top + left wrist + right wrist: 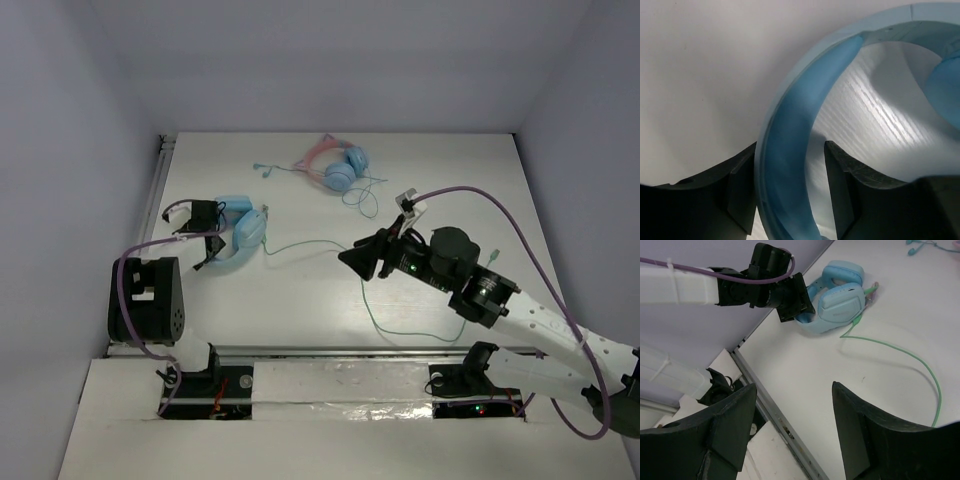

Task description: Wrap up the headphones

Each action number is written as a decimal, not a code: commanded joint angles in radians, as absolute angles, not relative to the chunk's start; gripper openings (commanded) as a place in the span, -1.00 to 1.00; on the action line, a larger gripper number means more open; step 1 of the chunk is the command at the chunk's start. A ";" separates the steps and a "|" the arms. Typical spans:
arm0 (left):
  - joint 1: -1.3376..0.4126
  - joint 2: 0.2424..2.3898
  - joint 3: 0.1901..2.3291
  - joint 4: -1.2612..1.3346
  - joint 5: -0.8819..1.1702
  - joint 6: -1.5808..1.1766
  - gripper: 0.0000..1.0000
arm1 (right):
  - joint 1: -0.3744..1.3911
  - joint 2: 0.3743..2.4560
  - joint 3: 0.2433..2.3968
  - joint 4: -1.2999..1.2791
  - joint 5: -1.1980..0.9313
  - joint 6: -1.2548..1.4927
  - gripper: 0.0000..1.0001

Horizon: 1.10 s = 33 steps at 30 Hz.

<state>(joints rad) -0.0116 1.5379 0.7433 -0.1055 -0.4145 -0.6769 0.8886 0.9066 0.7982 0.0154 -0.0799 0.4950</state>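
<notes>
Left tool (787, 192) astride wide blue headband (790, 150) — light-blue headphones (236, 237), thin green cable (400, 325) trailing

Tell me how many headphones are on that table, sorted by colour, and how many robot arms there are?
All light-blue headphones with a green cable: 1
Pink-band headphones with blue cups: 1
Robot arms: 2, the left gripper astride the light-blue band, the right gripper open above the table
Total: 2 headphones, 2 arms, 4 things.
</notes>
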 commanded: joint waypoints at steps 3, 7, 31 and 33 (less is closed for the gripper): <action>-0.014 1.615 0.799 -0.129 -0.397 -0.655 -0.54 | 0.891 0.870 0.792 0.069 -0.055 0.502 0.36; -0.014 1.602 0.818 -0.135 -0.351 -0.623 -1.00 | 0.891 0.851 0.778 0.054 -0.017 0.495 0.25; -0.046 1.207 1.319 -0.367 0.449 -0.509 -1.00 | 0.859 0.908 0.795 0.035 0.044 0.365 0.77; -0.046 1.197 1.341 -0.371 0.489 -0.506 -1.00 | 0.818 0.933 0.796 0.046 0.022 0.360 0.78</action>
<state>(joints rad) -0.0460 1.2533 1.2564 -0.4126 0.3466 -0.4759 0.8597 0.9295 0.7841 0.0040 -0.0032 0.4026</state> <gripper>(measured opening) 0.102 0.889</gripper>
